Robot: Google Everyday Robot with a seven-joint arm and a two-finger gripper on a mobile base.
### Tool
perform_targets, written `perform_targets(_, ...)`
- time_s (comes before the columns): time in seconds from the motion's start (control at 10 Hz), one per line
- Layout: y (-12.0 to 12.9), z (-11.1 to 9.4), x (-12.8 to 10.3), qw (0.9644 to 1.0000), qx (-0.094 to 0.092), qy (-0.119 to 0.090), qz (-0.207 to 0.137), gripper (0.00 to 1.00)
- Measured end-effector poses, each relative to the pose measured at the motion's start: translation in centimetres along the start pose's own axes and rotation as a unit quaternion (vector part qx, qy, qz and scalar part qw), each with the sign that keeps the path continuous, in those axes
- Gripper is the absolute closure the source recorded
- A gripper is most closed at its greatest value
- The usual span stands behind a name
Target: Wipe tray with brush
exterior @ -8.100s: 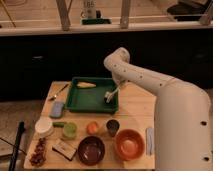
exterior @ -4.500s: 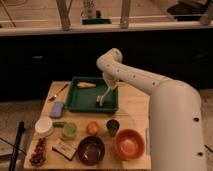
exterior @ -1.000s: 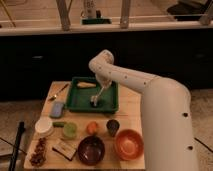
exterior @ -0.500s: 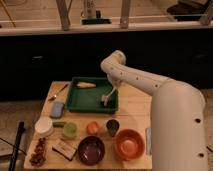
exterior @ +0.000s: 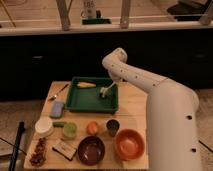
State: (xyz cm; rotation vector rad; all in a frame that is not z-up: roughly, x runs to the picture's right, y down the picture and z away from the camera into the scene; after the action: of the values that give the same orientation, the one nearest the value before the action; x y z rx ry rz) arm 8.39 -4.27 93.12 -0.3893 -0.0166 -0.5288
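Observation:
The dark-green tray (exterior: 75,102) lies at the back of the wooden table. My gripper (exterior: 106,89) reaches down over the tray's right part from the white arm (exterior: 131,75). It is shut on the brush (exterior: 104,92), whose whitish head sits low at the tray floor near the right rim. A yellow corn-like item (exterior: 86,85) lies in the tray at its back left. The brush's handle is visible below the gripper.
A metal spoon (exterior: 59,92) and a blue-grey pad (exterior: 57,108) lie left of the tray. In front stand a white bowl (exterior: 44,126), green cup (exterior: 69,131), orange fruit (exterior: 92,128), dark cup (exterior: 113,126), purple bowl (exterior: 91,149) and orange bowl (exterior: 130,144).
My gripper with the brush has swept back and forth over the tray. The corn-like item and the tray have stayed in place.

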Motion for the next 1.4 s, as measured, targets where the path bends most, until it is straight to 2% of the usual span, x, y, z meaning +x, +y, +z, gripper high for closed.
perform_targets(0.2,-1.4,-0.1,-2.4,0.9995,0.009,-0.018,-0.023,1.00)
perform_targets(0.4,-2.4,-0.2,-4.8,0.9974,0.016,-0.038,-0.059,1.00)
perform_targets(0.6,-2.4,-0.1,-5.0,0.9964,0.020,-0.046,-0.069,1.00)
perform_targets(1.4,-2.4,-0.2,-5.1,0.9964,0.020,-0.046,-0.069,1.00)
